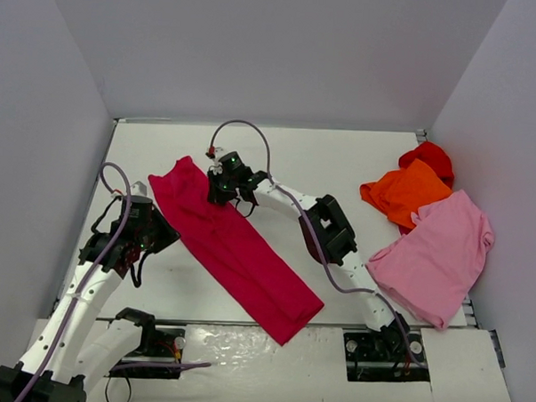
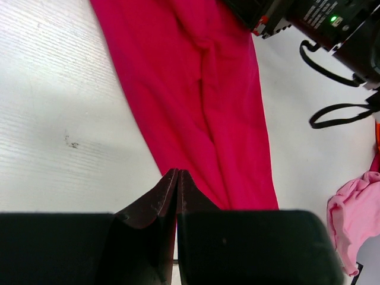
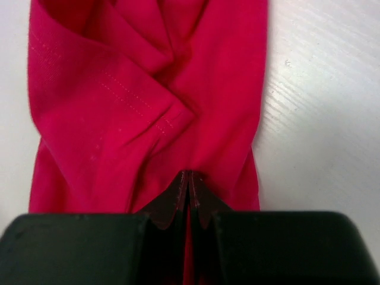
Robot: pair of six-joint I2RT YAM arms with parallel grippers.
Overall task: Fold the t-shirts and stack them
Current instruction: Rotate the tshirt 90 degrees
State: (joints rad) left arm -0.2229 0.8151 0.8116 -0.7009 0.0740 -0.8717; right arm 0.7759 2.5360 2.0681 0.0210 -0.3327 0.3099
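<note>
Moving shut by crimson tee

R gripper is moving, closed on the folded cloth, sleeve hem just ahead. L gripper is hanging closed at its edge. Pink tee, orange tee, red tee are lying well apart from both, R arm's side.

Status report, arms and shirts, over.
Left gripper shut beside crimson shirt. Right gripper shut on its far end. Pink, orange, red shirts heaped right. Nothing blocking.
</note>
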